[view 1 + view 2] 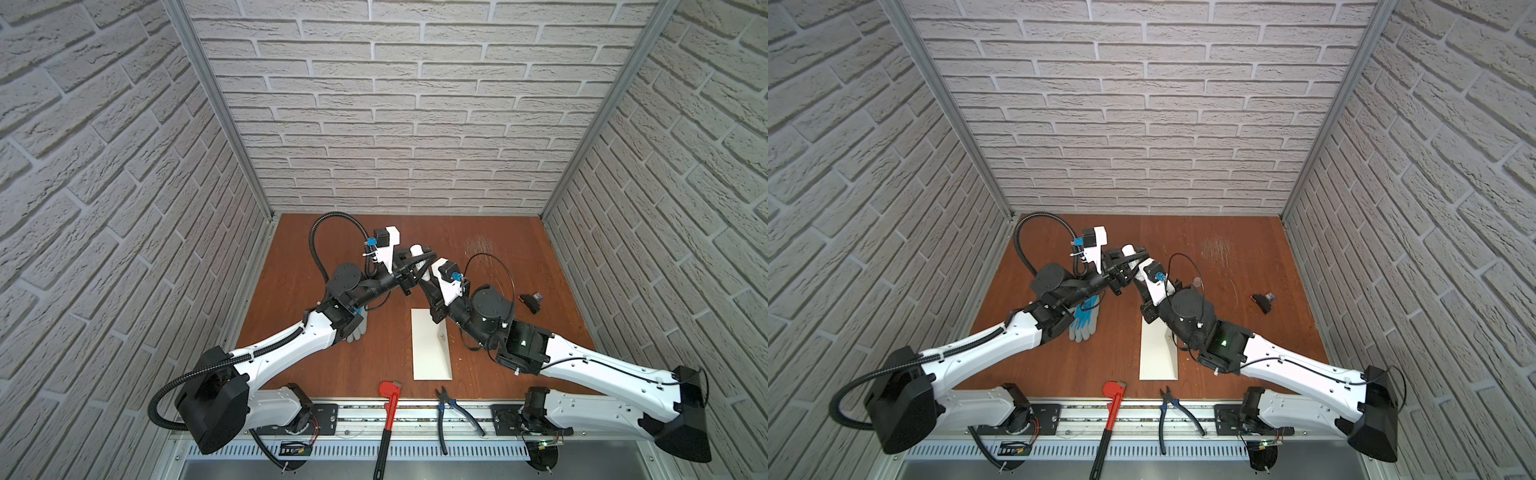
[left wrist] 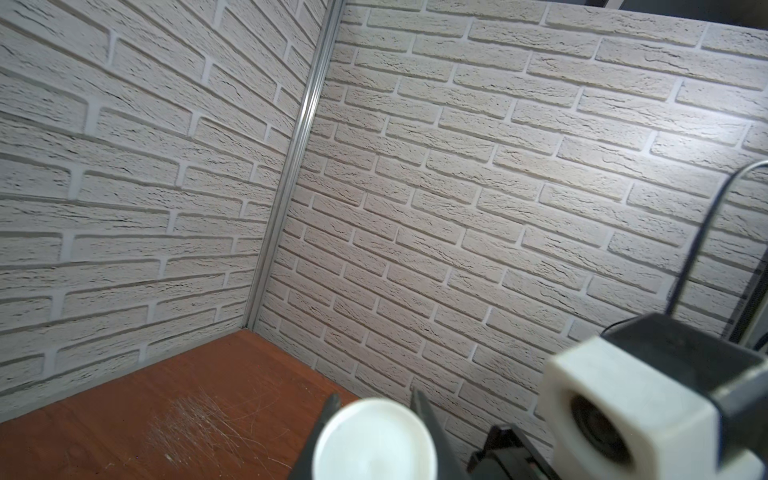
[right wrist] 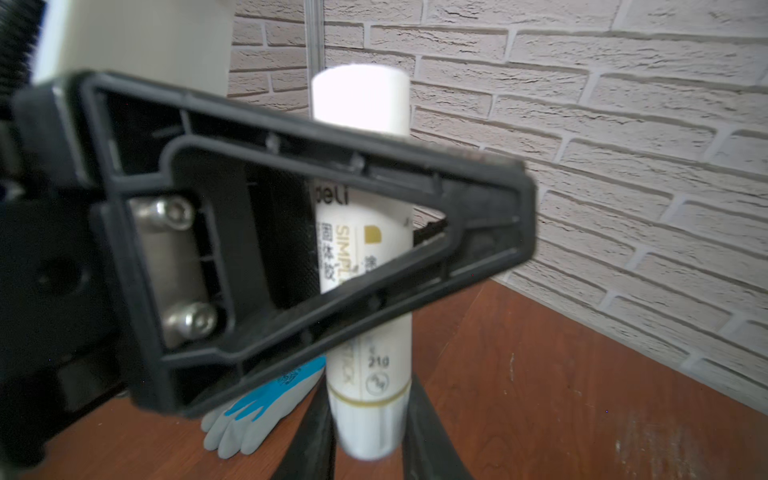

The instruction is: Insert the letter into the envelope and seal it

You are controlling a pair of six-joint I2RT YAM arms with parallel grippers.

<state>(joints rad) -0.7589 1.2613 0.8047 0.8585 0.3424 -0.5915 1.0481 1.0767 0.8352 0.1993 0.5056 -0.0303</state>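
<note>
Above the back middle of the table both grippers meet on a white glue stick (image 1: 417, 250) (image 1: 1128, 249). My left gripper (image 1: 417, 259) (image 2: 374, 401) is shut across the tube, whose round white end (image 2: 374, 440) fills the gap between its fingers. My right gripper (image 1: 424, 277) (image 3: 368, 390) is shut on the ribbed lower end of the glue stick (image 3: 365, 249), below the left finger (image 3: 291, 228) crossing it. The cream-white envelope (image 1: 430, 349) (image 1: 1158, 353) lies flat on the table under the right arm. The letter is out of view.
A grey and blue glove (image 1: 1084, 322) (image 3: 257, 415) lies left of the envelope, under the left arm. A red pipe wrench (image 1: 388, 409) and blue-handled pliers (image 1: 451, 411) lie at the front edge. A small black object (image 1: 532, 301) sits at the right. Brick walls enclose three sides.
</note>
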